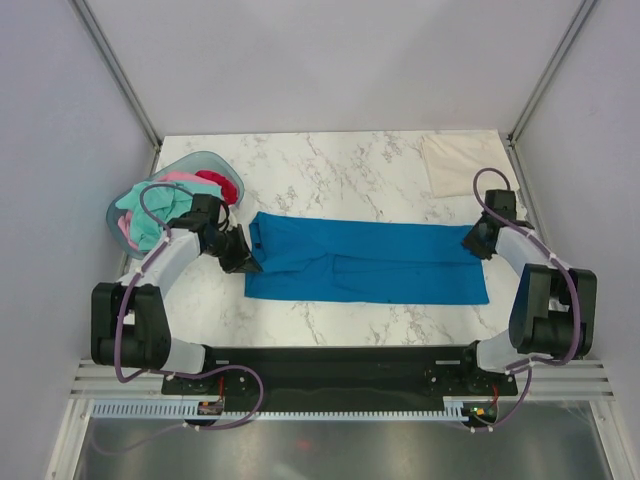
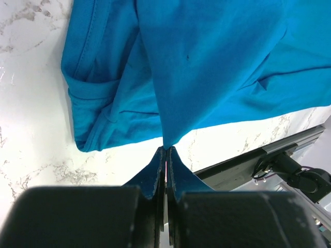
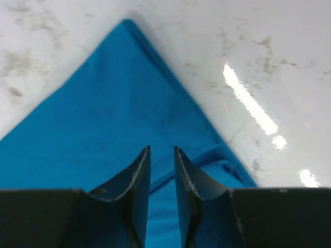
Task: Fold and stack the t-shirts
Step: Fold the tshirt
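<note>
A bright blue t-shirt (image 1: pixel 365 262) lies spread as a long folded band across the middle of the table. My left gripper (image 1: pixel 246 262) is at its left end, shut on a pinch of the blue cloth (image 2: pixel 207 67) that rises from the fingertips (image 2: pixel 160 155). My right gripper (image 1: pixel 471 243) hovers over the shirt's far right corner (image 3: pixel 119 103), jaws a little apart with nothing between them. A cream t-shirt (image 1: pixel 455 163) lies folded at the back right. Mint green (image 1: pixel 135 205), pink (image 1: pixel 180 180) and red (image 1: pixel 222 183) t-shirts sit bunched in the basket.
The pale blue-grey oval basket (image 1: pixel 200 157) stands at the back left, just behind my left arm. Bare marble (image 1: pixel 340 165) shows behind the blue shirt and in front of it. The black base rail (image 2: pixel 248 163) runs along the near edge.
</note>
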Robot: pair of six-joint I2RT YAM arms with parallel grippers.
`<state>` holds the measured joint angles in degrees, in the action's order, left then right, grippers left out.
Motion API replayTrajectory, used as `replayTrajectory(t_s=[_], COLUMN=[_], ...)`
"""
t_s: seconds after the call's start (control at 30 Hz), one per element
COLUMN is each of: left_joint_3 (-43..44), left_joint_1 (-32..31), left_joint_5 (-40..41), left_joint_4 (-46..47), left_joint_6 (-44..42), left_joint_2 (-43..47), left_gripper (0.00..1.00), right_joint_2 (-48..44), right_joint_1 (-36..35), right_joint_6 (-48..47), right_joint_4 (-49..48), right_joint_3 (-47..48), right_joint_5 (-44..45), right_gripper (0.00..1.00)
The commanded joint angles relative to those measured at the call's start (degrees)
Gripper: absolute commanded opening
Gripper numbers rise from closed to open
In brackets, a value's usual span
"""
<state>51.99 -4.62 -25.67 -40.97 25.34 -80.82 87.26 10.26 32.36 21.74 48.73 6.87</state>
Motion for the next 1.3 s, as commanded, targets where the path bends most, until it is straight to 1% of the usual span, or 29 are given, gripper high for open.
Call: replayTrajectory(t_s=[0.0, 0.1, 0.13, 0.17, 0.2, 0.23, 0.3, 0.33, 0.4, 0.43, 0.47, 0.53, 0.57, 0.6, 0.63, 0.67, 0.7, 0.73, 0.77, 0.8, 0.83, 0.9, 1.03, 1.07, 1.13, 1.27], left_joint_3=[-1.53, -2.41, -2.68, -3.38, -3.82, -4.26, -5.49, -5.93, -6.63, -6.64, -6.03, -3.93, -3.04, -2.07, -0.93, 1.34, 2.58, 5.12, 6.53, 8.03, 10.74, 13.65, 22.25, 23.67, 27.18, 31.24], left_joint_1=[-0.30, -0.56, -0.65, -0.74, -0.83, -0.91, -1.53, -1.79, -2.41, -2.41, -2.50, -2.41, -2.41, -2.41, -2.41, -2.41, -2.32, -2.15, -1.97, -1.88, -1.79, -1.62, -0.74, -0.65, -0.21, 0.05], left_joint_5=[-1.22, -2.10, -2.62, -3.85, -4.38, -4.91, -5.35, -5.44, -5.35, -5.27, -5.01, -4.57, -3.87, -3.60, -3.42, -1.51, -0.97, -1.13, -2.53, -2.80, -3.33, -3.51, -4.82, -5.26, -6.23, -7.46], left_joint_4=[2.21, 3.17, 3.87, 4.49, 5.11, 5.46, 6.69, 7.04, 8.01, 8.27, 8.28, 8.36, 8.36, 8.36, 8.36, 8.36, 8.28, 8.28, 8.36, 8.36, 8.45, 8.89, 9.24, 9.50, 9.42, 9.42], left_joint_6=[0.14, 1.46, 2.42, 3.04, 3.74, 4.97, 6.64, 7.26, 8.40, 9.54, 9.98, 11.21, 11.48, 11.66, 11.75, 11.57, 11.14, 10.26, 9.82, 9.47, 9.37, 8.67, 8.67, 8.58, 9.02, 9.02], left_joint_2=[1.89, 2.77, 3.03, 3.38, 3.56, 3.73, 4.52, 4.79, 6.36, 6.89, 7.34, 7.95, 7.87, 7.52, 6.82, 4.64, 3.22, 1.56, -2.03, -3.46, -5.12, -9.08, -15.68, -18.56, -21.12, -26.05], left_gripper=[0.02, 0.02, 0.02, 0.02, 0.02, 0.02, 0.02, 0.02, 0.02, 0.02, 0.02, 0.02, 0.02, 0.02, 0.02, 0.02, 0.02, 0.02, 0.02, 0.02, 0.02, 0.02, 0.02, 0.02, 0.02, 0.02], right_joint_2=[-4.90, -7.71, -8.07, -8.34, -8.69, -8.78, -7.91, -7.38, -4.93, -4.21, -3.60, -2.37, -2.10, -1.40, -0.87, -0.17, 1.92, 3.34, 4.74, 7.02, 7.83, 9.15, 11.08, 12.30, 13.98, 19.59], right_joint_1=[-4.18, -11.82, -16.37, -18.68, -20.70, -24.72, -28.52, -31.85, -34.94, -38.09, -39.69, -43.55, -44.53, -45.58, -48.03, -49.45, -50.77, -52.95, -53.85, -55.60, -56.57, -59.11, -62.02, -62.73, -64.31, -66.33], right_joint_6=[0.86, 3.05, 4.45, 5.68, 6.74, 9.01, 10.52, 11.31, 11.50, 11.59, 12.37, 14.56, 17.97, 19.13, 19.67, 19.41, 16.97, 15.29, 13.71, 9.87, 8.18, 3.96, -0.79, -1.68, -4.22, -7.04], right_joint_4=[-0.56, -3.09, -4.32, -5.73, -9.39, -11.17, -15.30, -16.19, -17.95, -18.31, -18.74, -22.25, -24.87, -29.25, -31.21, -32.62, -34.03, -34.30, -34.57, -35.26, -35.53, -36.58, -37.73, -37.38, -36.24, -31.60], right_joint_3=[3.56, 3.57, 3.30, 2.87, 1.38, 0.67, -0.56, -0.39, 0.66, 1.10, 1.71, 1.20, 0.58, -0.73, -1.09, -0.22, 0.66, 1.80, 3.98, 4.79, 5.40, 6.20, 7.52, 8.74, 10.59, 16.82], right_joint_5=[-1.69, -2.21, -2.56, -3.35, -4.84, -5.11, -4.59, -4.33, -4.50, -4.67, -4.59, -5.28, -5.64, -5.64, -5.21, -3.64, -2.23, -1.43, -1.16, -1.07, -0.46, 2.43, 5.34, 6.73, 8.24, 12.28], right_gripper=[0.33, 0.38, 0.38, 0.39, 0.41, 0.42, 0.42, 0.43, 0.43, 0.43, 0.43, 0.46, 0.47, 0.50, 0.50, 0.50, 0.49, 0.48, 0.47, 0.44, 0.44, 0.44, 0.44, 0.45, 0.45, 0.45])
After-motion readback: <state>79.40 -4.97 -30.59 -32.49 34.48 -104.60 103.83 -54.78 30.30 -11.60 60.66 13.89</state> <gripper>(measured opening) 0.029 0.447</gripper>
